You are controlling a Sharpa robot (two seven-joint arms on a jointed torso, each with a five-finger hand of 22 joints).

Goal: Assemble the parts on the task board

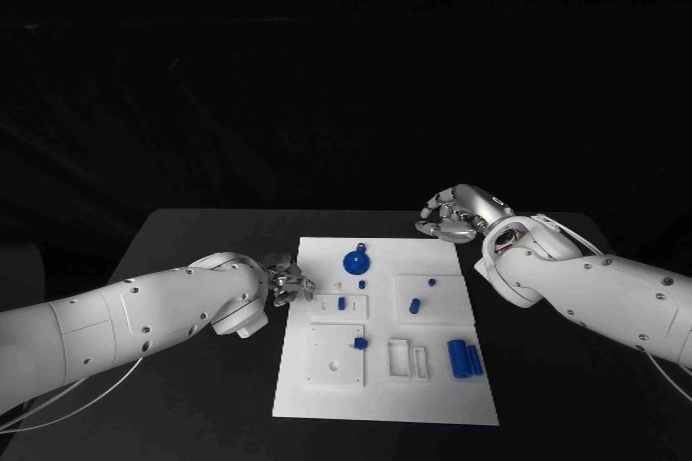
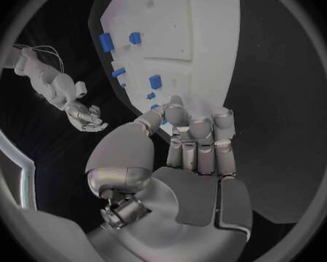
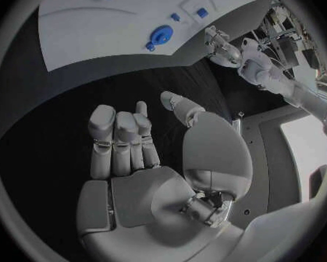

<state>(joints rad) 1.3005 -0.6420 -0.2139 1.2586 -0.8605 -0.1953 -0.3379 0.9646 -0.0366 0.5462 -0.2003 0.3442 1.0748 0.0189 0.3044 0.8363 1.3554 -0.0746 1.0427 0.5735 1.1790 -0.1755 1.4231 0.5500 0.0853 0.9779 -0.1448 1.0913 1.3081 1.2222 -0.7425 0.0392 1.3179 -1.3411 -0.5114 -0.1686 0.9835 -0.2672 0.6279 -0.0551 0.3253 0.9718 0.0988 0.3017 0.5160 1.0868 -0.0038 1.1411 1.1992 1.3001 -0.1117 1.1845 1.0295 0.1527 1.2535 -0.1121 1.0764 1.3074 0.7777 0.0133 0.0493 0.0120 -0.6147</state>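
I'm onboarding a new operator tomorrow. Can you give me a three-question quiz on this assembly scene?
1. True or false: the left hand holds a blue part.
2. Which hand lies beside the far corner of the task board? A) left B) right
3. Fill in: the round blue part sits at the board's ____ end, seen from the robot.

Key: 1. False, it holds nothing. 2. B. 3. Far.

A dark bench [image 1: 188,231] (matte, nearly black) stands before a black backdrop [image 1: 346,81], which hangs in faint folds behind it.
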